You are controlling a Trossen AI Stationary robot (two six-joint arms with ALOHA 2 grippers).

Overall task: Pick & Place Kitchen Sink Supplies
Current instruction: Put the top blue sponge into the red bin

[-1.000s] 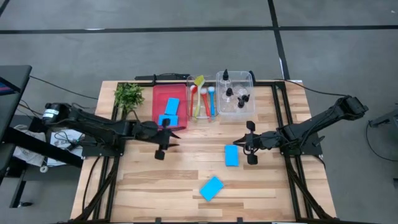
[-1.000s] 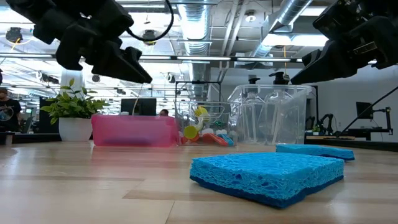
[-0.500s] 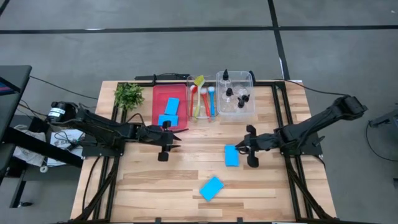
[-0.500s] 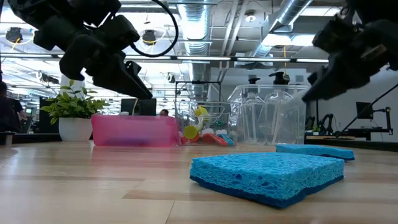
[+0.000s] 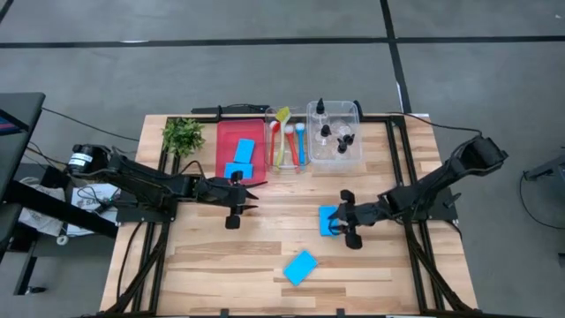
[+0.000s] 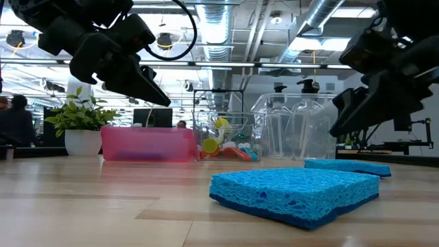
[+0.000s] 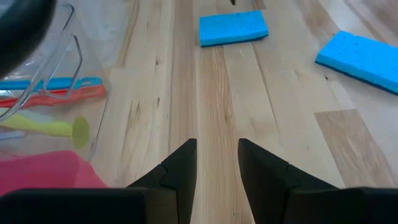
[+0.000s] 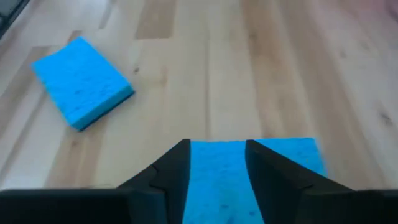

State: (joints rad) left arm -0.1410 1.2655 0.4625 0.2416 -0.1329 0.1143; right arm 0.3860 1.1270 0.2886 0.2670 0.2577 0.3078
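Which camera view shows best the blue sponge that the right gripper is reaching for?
The right wrist view: the sponge lies between the open right gripper's fingers. The high view shows it partly covered, the low view edge-on, and the left wrist view whole but farther off.

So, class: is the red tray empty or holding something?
Holding something: two blue sponges lie inside the red tray, seen from above.
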